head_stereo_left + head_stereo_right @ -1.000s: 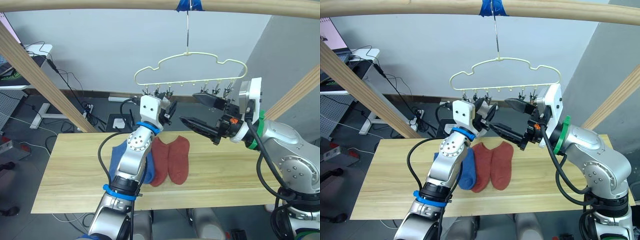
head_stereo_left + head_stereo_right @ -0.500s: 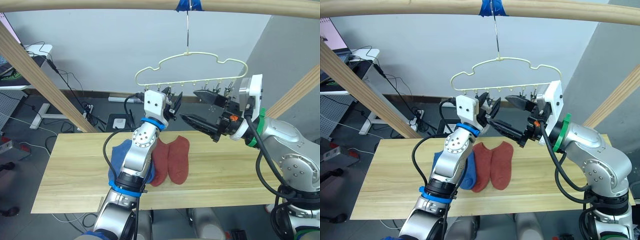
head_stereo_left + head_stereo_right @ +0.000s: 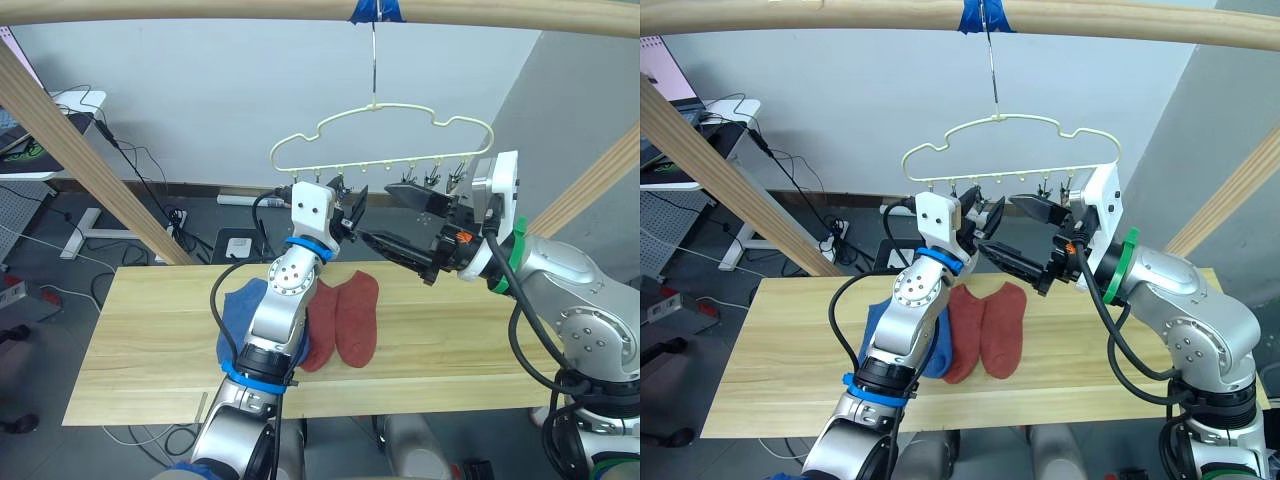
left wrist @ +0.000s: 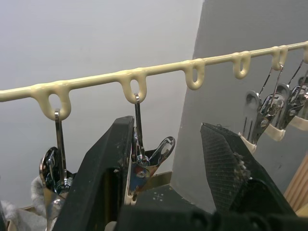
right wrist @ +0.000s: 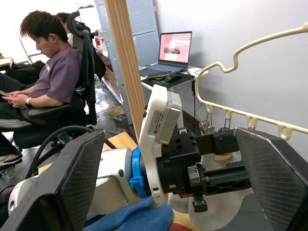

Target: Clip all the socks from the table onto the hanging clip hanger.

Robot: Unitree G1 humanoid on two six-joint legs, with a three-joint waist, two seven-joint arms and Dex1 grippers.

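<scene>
The pale-yellow clip hanger [image 3: 374, 104] hangs by its hook from the top beam, above the table's far edge. My left gripper [image 3: 352, 205] is raised to its row of metal clips. It is open, one clip [image 4: 144, 161] between its fingers [image 4: 103, 173]. Just to its right my right gripper [image 3: 377, 214] is wide open and holds nothing. On the table [image 3: 460, 330] two rust-red socks [image 3: 345, 320] lie side by side. Blue sock fabric [image 3: 238, 308] lies beside them, partly hidden by my left arm. A bit of pale fuzzy fabric [image 4: 37, 188] shows by the neighbouring clip.
Slanted round wooden beams stand at the left [image 3: 80, 150] and right [image 3: 590, 190] of the table, and a horizontal one [image 3: 250, 10] runs overhead. A person [image 5: 48, 72] sits at a desk beyond the left beam. Cables lie on the floor behind the table.
My left gripper has risen and moved right, up to the hanger's clips. The right gripper has not moved and stays open. The socks on the table have not moved.
</scene>
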